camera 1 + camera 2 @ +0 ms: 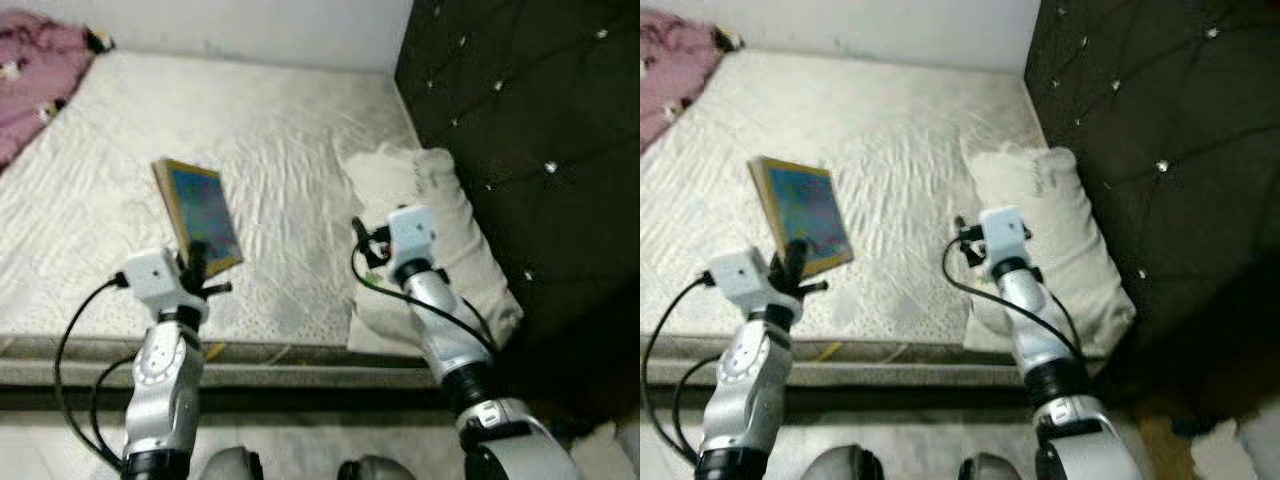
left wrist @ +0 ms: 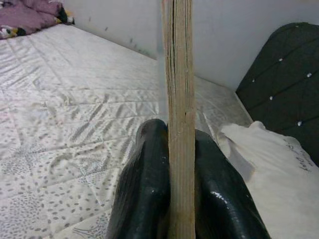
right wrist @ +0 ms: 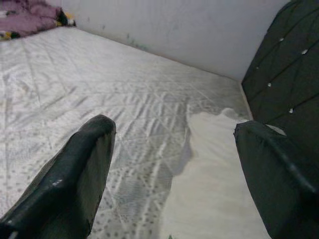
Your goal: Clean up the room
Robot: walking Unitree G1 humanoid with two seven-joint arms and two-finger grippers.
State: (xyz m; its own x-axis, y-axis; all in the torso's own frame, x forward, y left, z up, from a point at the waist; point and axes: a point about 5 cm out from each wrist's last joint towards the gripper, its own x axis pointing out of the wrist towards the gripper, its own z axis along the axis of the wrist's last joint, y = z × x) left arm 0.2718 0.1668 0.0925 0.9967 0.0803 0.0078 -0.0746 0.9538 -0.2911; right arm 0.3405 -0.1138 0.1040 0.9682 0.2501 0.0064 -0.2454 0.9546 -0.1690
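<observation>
Above the near edge of the bed [image 1: 300, 130], a book [image 1: 200, 212] is being held up by the left claw [image 2: 172, 164], whose two black fingers are being pressed flat against both covers so that the yellowed page edges are facing the wrist camera. It is probably being carried off the mattress for tidying. Its cover is looking glossy and blue, though the picture on it is too blurred to be read. The right claw [image 3: 174, 149] is being kept spread wide and empty over a soft white pillow [image 1: 450, 250] beside the dark tufted headboard [image 1: 530, 120]. A crumpled pink blanket [image 1: 35, 75] is lying at the far corner.
</observation>
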